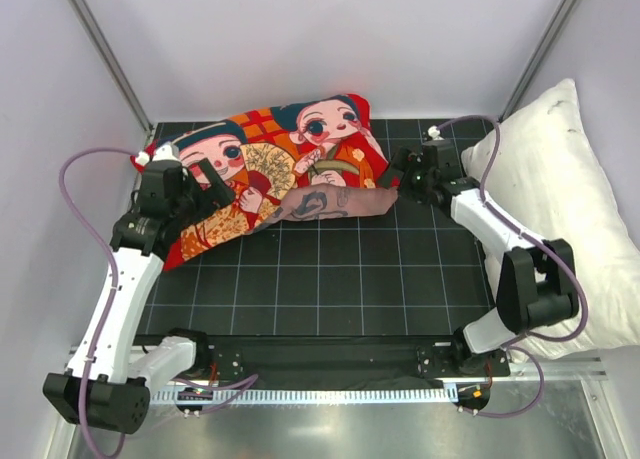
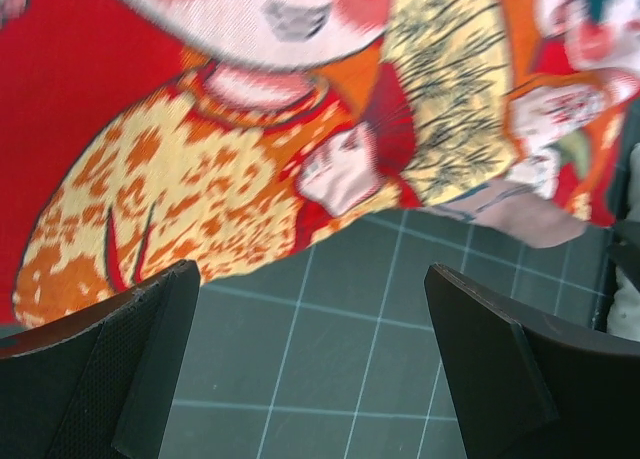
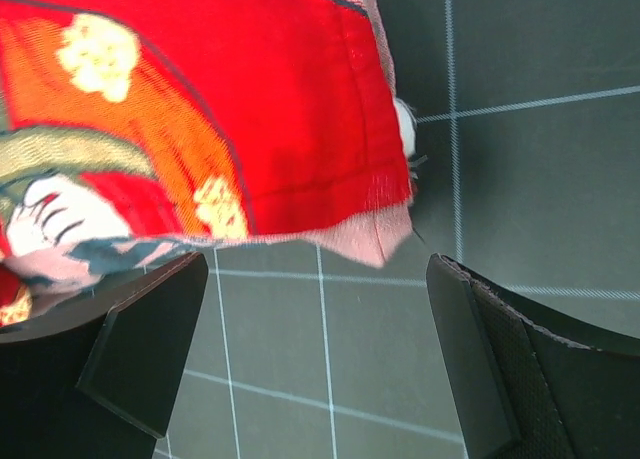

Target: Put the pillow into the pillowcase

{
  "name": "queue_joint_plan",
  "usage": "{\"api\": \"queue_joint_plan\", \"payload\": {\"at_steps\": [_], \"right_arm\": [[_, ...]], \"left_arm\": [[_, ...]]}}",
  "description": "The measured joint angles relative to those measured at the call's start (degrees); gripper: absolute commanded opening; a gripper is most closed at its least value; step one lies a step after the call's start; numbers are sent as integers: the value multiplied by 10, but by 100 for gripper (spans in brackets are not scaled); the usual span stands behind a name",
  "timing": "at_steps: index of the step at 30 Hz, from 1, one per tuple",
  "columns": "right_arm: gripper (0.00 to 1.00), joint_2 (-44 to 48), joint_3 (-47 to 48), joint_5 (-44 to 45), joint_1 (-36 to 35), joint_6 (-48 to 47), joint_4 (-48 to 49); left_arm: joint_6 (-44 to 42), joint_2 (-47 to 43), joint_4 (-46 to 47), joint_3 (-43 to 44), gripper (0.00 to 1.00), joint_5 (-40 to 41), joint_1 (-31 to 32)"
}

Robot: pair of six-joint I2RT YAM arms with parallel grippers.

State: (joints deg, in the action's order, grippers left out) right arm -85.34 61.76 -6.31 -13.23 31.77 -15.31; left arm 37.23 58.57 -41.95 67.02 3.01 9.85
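The red pillowcase [image 1: 280,164] with two cartoon children lies bulging across the back of the mat, its faded pink reverse folded out along the front edge. The plump pillow is in plain view at the right. A small white bit [image 3: 404,129] peeks out at the case's edge; I cannot tell what it is. My left gripper [image 1: 205,184] is open and empty over the case's left end. In the left wrist view [image 2: 310,369] its fingers straddle bare mat just short of the case [image 2: 220,159]. My right gripper [image 1: 395,174] is open and empty at the right end, just short of the pink corner of the case [image 3: 200,109].
The white pillow with dark specks [image 1: 565,199] lies off the mat at the right, beside my right arm. The dark grid mat [image 1: 330,279] covers the table. White walls and slanted metal posts close the back and sides.
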Motion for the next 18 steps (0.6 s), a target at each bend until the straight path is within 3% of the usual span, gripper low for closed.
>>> {"api": "queue_joint_plan", "payload": {"at_steps": [1, 4, 5, 6, 7, 9, 13, 18], "right_arm": [[99, -14, -2, -4, 2, 8, 13], [80, -51, -6, -18, 4, 38, 55], [69, -69, -6, -25, 6, 50, 71], [38, -80, -6, -27, 7, 57, 83], [23, -92, -6, -29, 8, 63, 96], [6, -108, -6, -27, 11, 81, 112], [4, -102, -7, -6, 33, 98, 114], [4, -19, -39, 49, 94, 97, 110]], "left_arm": [[2, -3, -2, -13, 100, -4, -6], [14, -14, -10, -57, 100, -24, -37], [18, -19, -13, -67, 100, -30, -48], [20, -23, -15, -72, 100, -33, -56], [24, -29, -17, -75, 100, -38, -66], [27, -41, -18, -76, 100, -42, -81], [28, -66, -23, -76, 100, -39, -92], [28, -76, -28, -77, 100, -26, -92]]}}
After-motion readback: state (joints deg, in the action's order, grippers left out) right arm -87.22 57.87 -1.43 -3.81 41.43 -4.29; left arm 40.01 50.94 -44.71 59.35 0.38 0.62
